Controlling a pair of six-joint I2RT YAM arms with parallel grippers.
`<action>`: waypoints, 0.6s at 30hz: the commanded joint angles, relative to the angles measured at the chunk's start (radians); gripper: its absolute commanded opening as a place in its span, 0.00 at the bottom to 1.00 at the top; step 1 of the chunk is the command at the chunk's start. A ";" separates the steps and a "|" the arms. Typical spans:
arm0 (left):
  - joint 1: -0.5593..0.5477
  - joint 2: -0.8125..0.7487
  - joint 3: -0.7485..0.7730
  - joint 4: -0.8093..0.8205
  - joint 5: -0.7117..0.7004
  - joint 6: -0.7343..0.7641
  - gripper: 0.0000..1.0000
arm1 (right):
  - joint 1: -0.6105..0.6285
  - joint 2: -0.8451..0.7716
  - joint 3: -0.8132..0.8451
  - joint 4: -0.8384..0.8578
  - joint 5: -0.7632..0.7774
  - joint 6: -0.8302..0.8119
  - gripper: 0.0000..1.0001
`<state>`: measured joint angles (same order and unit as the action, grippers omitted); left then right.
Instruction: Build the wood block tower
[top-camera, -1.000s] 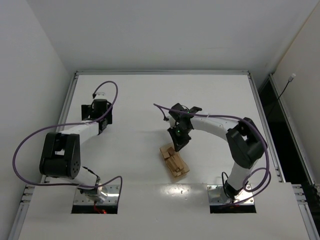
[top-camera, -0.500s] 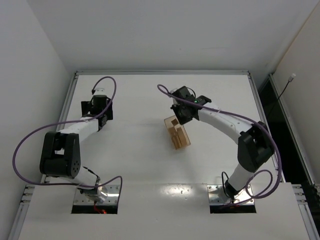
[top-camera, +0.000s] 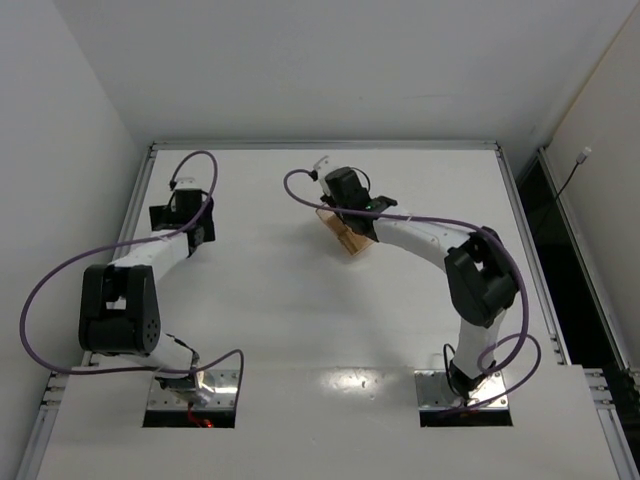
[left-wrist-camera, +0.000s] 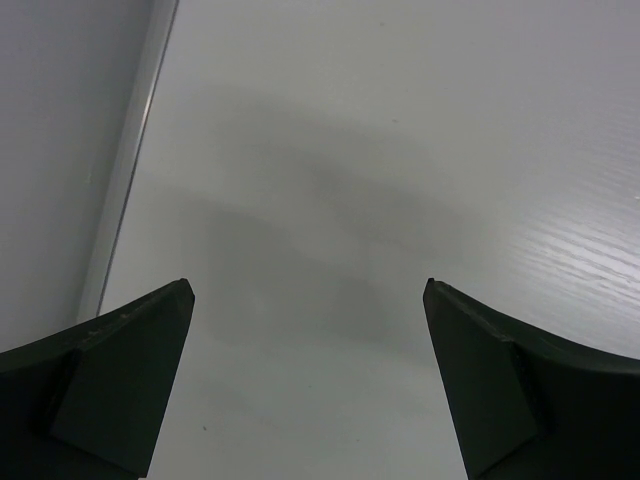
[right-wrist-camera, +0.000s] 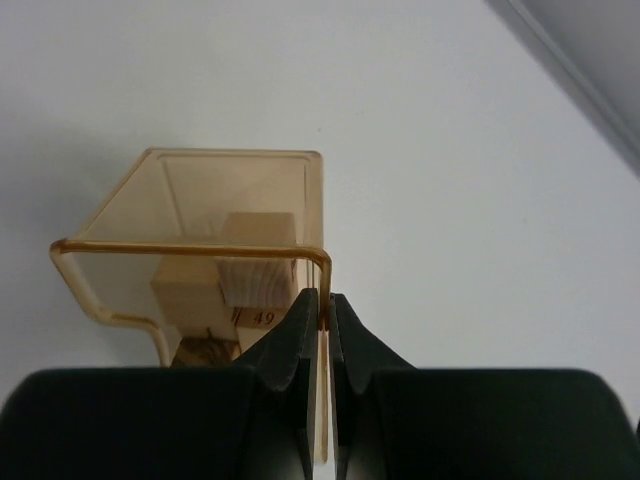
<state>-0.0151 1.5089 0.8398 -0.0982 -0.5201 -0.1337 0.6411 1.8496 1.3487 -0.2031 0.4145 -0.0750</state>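
So your right claw is pinched hard on the thin wall of the amber tray, with nothing between the jaws but that plastic edge. The wood blocks are sitting inside the tray, jumbled against its bottom. I can make out two or three of them through the plastic.

What just changed: a second ago that tray was in the middle of the table, close in front of the right arm's base. Now the arm has swung it out to the far side and tipped it up, with the open mouth facing the wrist cam. From the top view I honestly can't tell if the tray is hanging clear of the table or resting a corner on it.

My read is you're about to dump the blocks, so nothing is stacked yet and the build hasn't really started.

Your left claw is spread wide and holding nothing, moving over bare table by the far left edge, well apart from the tray.

The table is plain white with a metal rail round the edge, and white walls close in on all sides. Purple cables loop off both arms.
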 joint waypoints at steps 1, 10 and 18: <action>0.056 -0.035 0.067 -0.043 0.014 -0.020 0.99 | 0.028 0.002 -0.054 0.281 0.107 -0.163 0.00; 0.142 0.025 0.163 -0.132 0.045 -0.069 0.99 | 0.143 0.002 -0.244 0.651 0.251 -0.422 0.00; 0.152 0.034 0.205 -0.141 0.046 -0.069 0.99 | 0.264 0.068 -0.378 0.896 0.377 -0.543 0.00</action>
<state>0.1242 1.5429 0.9939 -0.2371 -0.4770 -0.1894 0.8616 1.8782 1.0073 0.4953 0.7078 -0.5426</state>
